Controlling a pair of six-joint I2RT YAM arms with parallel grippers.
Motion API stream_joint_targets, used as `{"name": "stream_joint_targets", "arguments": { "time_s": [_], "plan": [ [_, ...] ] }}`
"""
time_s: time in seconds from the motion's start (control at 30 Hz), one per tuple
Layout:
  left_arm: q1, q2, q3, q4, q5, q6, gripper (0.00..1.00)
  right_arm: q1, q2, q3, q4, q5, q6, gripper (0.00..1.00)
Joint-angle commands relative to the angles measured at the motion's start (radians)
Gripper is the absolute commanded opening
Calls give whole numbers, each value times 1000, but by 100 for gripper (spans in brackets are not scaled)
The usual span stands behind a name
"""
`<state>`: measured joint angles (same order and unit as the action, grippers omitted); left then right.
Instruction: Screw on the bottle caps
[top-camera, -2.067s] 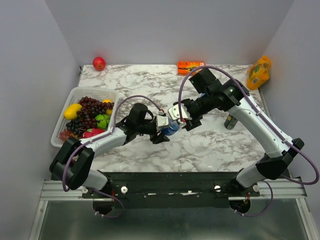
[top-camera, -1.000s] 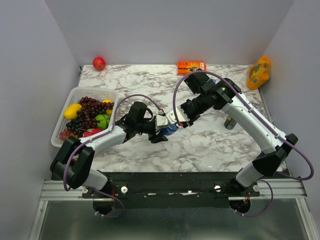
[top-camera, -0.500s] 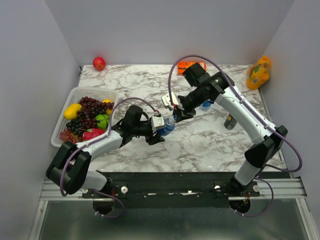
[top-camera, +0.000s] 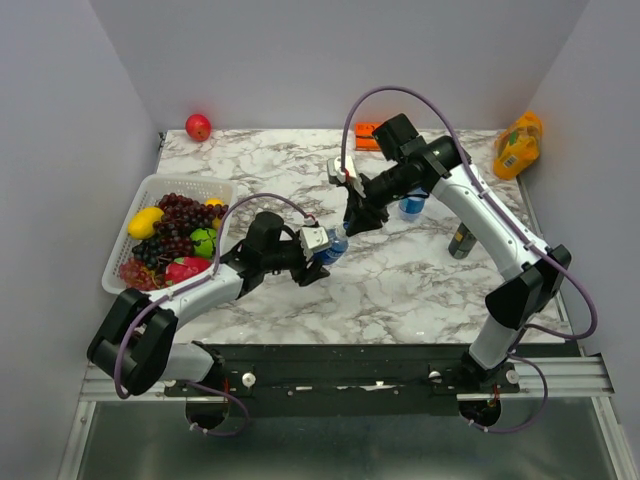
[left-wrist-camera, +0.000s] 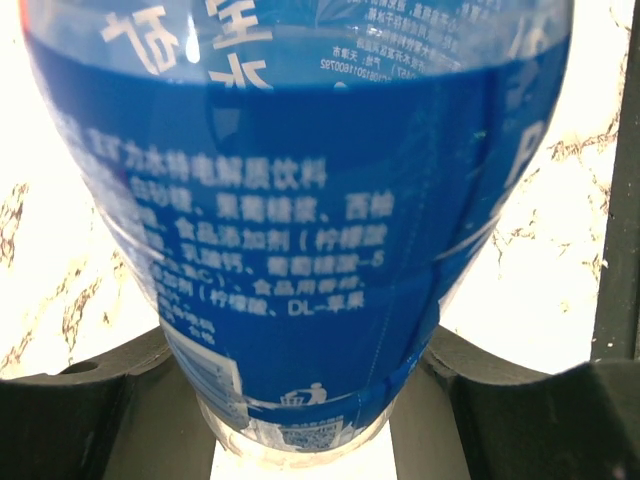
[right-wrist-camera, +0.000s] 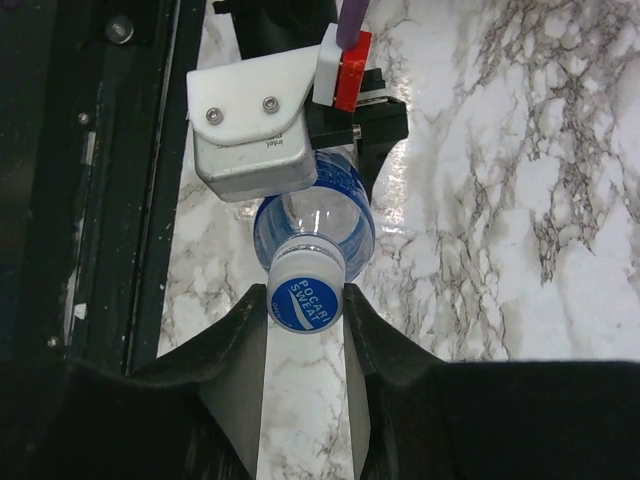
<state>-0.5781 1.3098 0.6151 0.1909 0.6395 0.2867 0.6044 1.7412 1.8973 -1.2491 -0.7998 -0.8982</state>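
Bottle (left-wrist-camera: 300, 230) is held above mid-surface (top-camera: 420, 280), its label clamped in your left end effector (top-camera: 320, 247). Right end effector (right-wrist-camera: 305, 302) fingers flank the cap (right-wrist-camera: 305, 290); they pinch it. Thin plastic looks light, slippery and crushable: grip the cap's rim gently.

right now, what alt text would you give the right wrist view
A blue cap on a clear bottle faces the camera, flanked by the dark fingertips of the right tool; they pinch it. The left tool holds the bottle's body over a white marble table.
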Motion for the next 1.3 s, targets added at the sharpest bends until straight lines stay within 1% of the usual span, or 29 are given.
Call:
{"name": "stream_joint_targets", "arguments": {
  "time_s": [0.0,0.17,0.27,0.37,0.4,0.47,0.53,0.6,0.7,0.77,0.83,0.9,0.93,1.0,1.03,1.1,1.13,1.2,1.27],
  "plan": [
    [-6,-11,130,139,-37,-102,0,37,30,-26,34,89,132,9],
    [-16,-1,167,116,-127,-118,0,49,83,17,2,137,248,10],
    [-16,-7,158,143,-164,-121,0,52,98,25,10,194,336,11],
    [-16,-17,126,202,-178,-127,0,52,104,8,23,201,430,11],
    [-16,-18,117,232,-187,-130,0,52,106,2,28,211,479,9],
    [-17,-11,103,240,-190,-126,0,52,103,-12,37,224,519,7],
    [-17,-4,86,249,-193,-123,0,51,121,15,34,257,582,4],
    [-17,-3,68,271,-189,-113,0,49,141,43,31,277,628,5],
    [-16,8,31,271,-182,-101,0,46,161,115,16,274,634,8],
    [-17,6,-6,277,-179,-89,0,43,188,179,1,274,630,14],
    [-17,-1,-43,291,-179,-78,0,40,204,209,-16,267,616,20],
    [-16,-4,-60,294,-179,-77,0,40,201,206,-15,269,608,22],
    [-17,-9,-70,295,-179,-78,0,40,198,201,-15,266,605,24],
    [-16,-9,-78,301,-179,-81,0,38,192,186,-15,248,604,32],
    [-17,-9,-86,306,-181,-87,0,40,189,183,-15,243,605,38],
    [-17,-6,-89,312,-181,-87,0,40,181,183,-12,243,604,47],
    [-17,-1,-92,312,-181,-86,0,40,181,192,-10,244,602,50],
    [-17,3,-94,311,-182,-83,0,40,182,213,-12,252,595,51],
    [-17,11,-95,308,-181,-83,0,40,193,275,-35,258,596,54]
  ]
}}
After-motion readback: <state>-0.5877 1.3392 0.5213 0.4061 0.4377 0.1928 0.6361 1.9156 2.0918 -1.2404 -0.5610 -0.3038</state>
